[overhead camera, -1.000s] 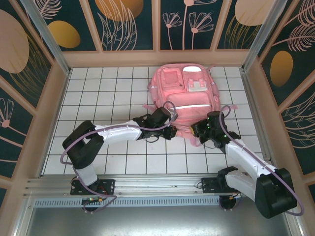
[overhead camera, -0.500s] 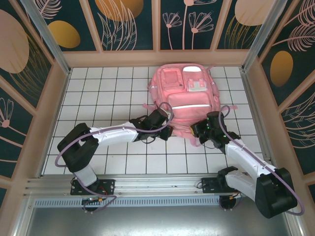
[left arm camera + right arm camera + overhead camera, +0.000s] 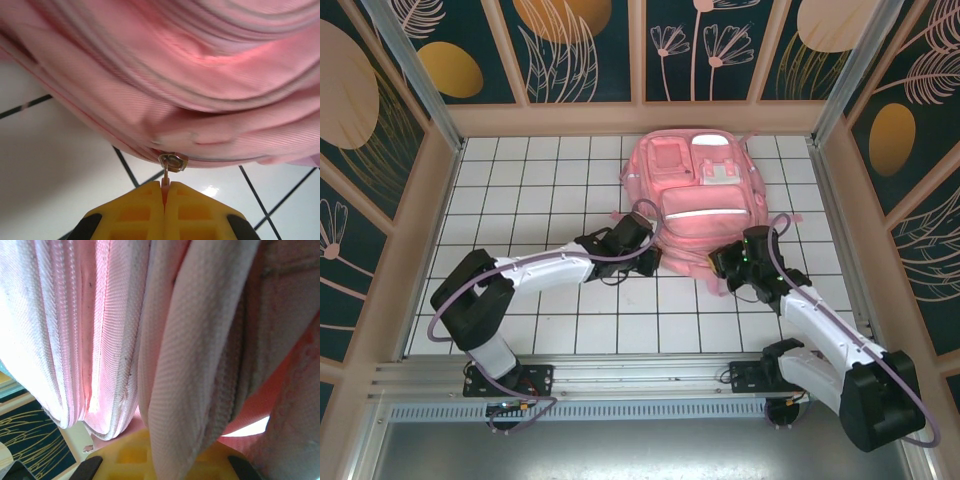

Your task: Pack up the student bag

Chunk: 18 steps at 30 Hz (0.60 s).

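Centres on the student bag (image 3: 692, 195): lies front pockets up on the far right part of the white tiled tabletop (image 3: 520, 190). Looks soft and limp, with woven pink fabric folding into deep creases along the near edge. Probably light, and likely to sag, bunch and slide over the tiles instead of resisting a pull. Offers nothing rigid to grab, so best taken by a zipper pull, a strap or a pinched fold, with 1 side anchored while the other draws the zip.

At the bag's near left corner, shows the left gripper (image 3: 165, 202) fully closed on the thin metal zipper pull (image 3: 165, 181), which hangs from its slider (image 3: 172, 162) at the bag's lower seam. At the bag's near right corner, shows the right gripper (image 3: 167, 457) pinched tight on a thick fold of the bag's fabric, apparently as the anchor.

Judged risks: the small pull slipping out of the grip, or the whole bag dragging along rather than the zip running.
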{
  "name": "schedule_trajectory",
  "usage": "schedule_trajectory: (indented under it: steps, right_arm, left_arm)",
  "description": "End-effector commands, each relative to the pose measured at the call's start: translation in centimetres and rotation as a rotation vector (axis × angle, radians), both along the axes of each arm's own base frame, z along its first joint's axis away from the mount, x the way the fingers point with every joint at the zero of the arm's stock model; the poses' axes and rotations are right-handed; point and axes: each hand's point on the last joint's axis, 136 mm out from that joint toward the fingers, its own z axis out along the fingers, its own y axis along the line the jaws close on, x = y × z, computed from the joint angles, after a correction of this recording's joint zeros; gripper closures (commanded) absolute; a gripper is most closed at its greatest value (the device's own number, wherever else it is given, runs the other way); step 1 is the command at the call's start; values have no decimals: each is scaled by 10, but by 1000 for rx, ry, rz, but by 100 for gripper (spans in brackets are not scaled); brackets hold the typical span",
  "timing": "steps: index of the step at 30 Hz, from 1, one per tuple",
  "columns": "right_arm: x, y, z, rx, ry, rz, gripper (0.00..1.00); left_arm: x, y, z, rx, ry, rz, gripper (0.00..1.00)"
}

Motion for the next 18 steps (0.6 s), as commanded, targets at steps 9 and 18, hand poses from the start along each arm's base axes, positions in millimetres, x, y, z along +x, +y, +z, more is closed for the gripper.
schedule_trajectory:
  steps: [9, 18]
  right_arm:
    - [15, -18, 28, -13, -101, -44, 100]
    - [15, -10, 30, 12, -129, 5, 100]
  left_arm:
    - [36, 49, -20, 99, 2, 174, 98]
    - [62, 58, -34, 80, 15, 242, 97]
